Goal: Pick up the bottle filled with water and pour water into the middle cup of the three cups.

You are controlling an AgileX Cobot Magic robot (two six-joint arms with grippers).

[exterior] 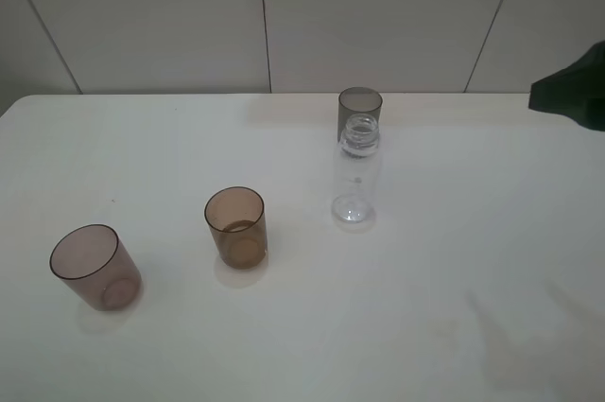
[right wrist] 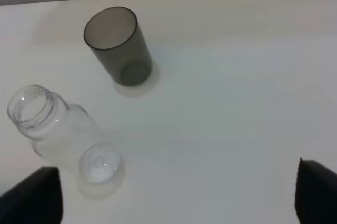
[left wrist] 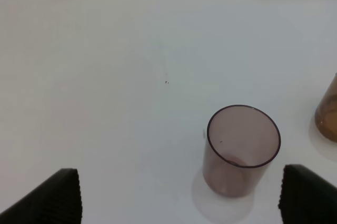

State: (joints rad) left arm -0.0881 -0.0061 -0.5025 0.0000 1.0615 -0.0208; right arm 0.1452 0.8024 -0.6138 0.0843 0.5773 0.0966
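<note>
The clear bottle (exterior: 357, 175) stands upright and uncapped on the white table; it also shows in the right wrist view (right wrist: 63, 134). The amber-brown middle cup (exterior: 236, 227) stands left of it, and only its edge shows in the left wrist view (left wrist: 329, 113). The pinkish-mauve cup (exterior: 95, 268) (left wrist: 239, 150) is at the front left. The smoky grey cup (exterior: 359, 109) (right wrist: 118, 45) stands just behind the bottle. My left gripper (left wrist: 181, 203) is open and empty, near the pinkish cup. My right gripper (right wrist: 174, 197) is open and empty, apart from the bottle.
The white table (exterior: 454, 307) runs to a tiled wall (exterior: 378, 14) at the back. A dark part of the right arm (exterior: 572, 95) shows at the right edge of the exterior view. The left arm is out of that view.
</note>
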